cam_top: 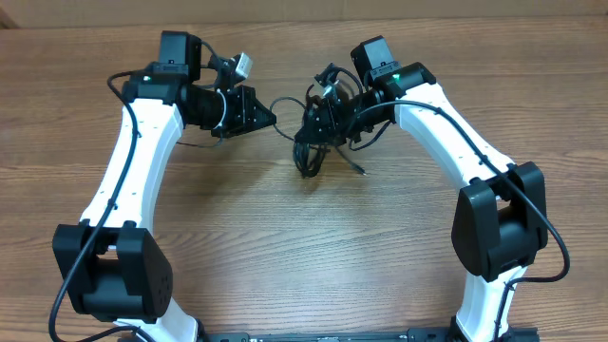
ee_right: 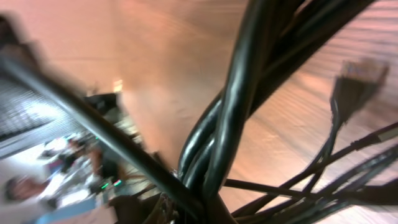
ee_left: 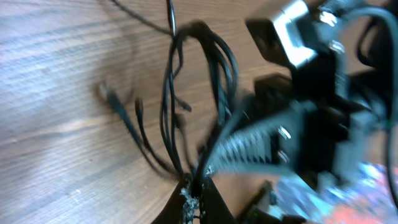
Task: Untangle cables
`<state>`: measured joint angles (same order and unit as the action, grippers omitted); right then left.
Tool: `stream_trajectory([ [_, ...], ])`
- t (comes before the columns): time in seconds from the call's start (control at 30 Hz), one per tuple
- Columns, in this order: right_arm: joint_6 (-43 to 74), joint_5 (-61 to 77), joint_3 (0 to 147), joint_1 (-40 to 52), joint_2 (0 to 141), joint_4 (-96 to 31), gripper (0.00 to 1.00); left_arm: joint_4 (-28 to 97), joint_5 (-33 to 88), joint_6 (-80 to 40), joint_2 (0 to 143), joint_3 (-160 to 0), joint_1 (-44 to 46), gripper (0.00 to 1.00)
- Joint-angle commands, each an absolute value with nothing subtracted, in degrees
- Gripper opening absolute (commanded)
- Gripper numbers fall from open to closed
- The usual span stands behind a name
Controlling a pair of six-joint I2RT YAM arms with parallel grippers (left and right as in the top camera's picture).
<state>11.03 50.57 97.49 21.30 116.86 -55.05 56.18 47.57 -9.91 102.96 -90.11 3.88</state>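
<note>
Thin black flexible cables (cam_top: pixel 306 160) hang bunched near twelve o'clock above the brown wooden surface (cam_top: pixel 285 247). Left jaws pinch strands, right jaws clamp the bundle. Best to draw the left toward nine o'clock slowly, holding the right fixed, watching for snagging plugs (ee_right: pixel 357 76).

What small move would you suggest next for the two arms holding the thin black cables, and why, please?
Probably ease the left gripper slowly leftward, away from the right gripper. Both appear shut on the thin black flexible cables, tips close together, with most loops hanging from the right one above the brown wooden table; parting them should draw a strand out.
</note>
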Motion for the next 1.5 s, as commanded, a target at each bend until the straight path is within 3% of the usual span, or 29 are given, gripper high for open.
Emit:
stream_trajectory([
  [0.0,12.5,38.1,98.7,20.5,115.2,-55.7,0.04,58.7,55.4,-4.9,100.8,-91.7,1.2,0.04],
  [0.13,12.5,34.1,98.7,20.5,115.2,-56.3,0.04,64.4,49.9,-5.0,100.8,-95.4,-0.8,0.04],
  [0.4,12.4,14.3,98.7,20.5,115.2,-59.5,0.05,79.7,17.6,-7.4,100.8,-112.7,-1.8,0.04],
  [0.63,12.0,19.7,98.7,20.6,115.2,-63.4,0.07,81.3,13.6,-13.9,101.3,-115.1,-1.6,0.04],
  [0.7,12.0,21.1,98.7,20.6,115.2,-64.5,0.16,81.9,13.6,-13.9,101.6,-115.1,-0.9,0.06],
  [0.73,11.9,21.1,98.7,20.6,115.2,-65.3,0.34,82.3,13.6,-13.9,102.0,-115.0,-0.4,0.07],
  [0.77,10.3,21.2,98.7,20.9,115.2,-66.7,0.59,82.6,13.6,-13.9,102.3,-114.8,0.6,0.11],
  [0.83,7.1,21.3,98.7,21.3,115.2,-67.9,0.72,83.0,13.6,-13.9,102.9,-114.7,1.7,0.18],
  [0.93,7.3,22.4,98.7,20.7,115.2,-68.7,0.77,83.2,14.1,-13.9,103.8,-114.5,3.1,0.24],
  [1.1,7.5,32.8,98.7,15.7,115.2,-67.3,0.8,83.6,15.0,-13.8,106.2,-114.5,6.2,0.43],
  [1.17,8.0,33.6,98.7,13.4,115.2,-67.4,0.9,84.2,15.0,-13.7,107.5,-114.5,7.9,0.45],
  [1.37,9.8,33.6,98.7,9.0,115.2,-69.9,0.87,85.6,12.8,-13.3,113.9,-114.5,12.7,0.48],
  [1.47,9.8,33.6,98.7,9.0,115.2,-70.0,0.69,85.6,11.3,-13.3,117.2,-114.5,13.4,0.47],
])
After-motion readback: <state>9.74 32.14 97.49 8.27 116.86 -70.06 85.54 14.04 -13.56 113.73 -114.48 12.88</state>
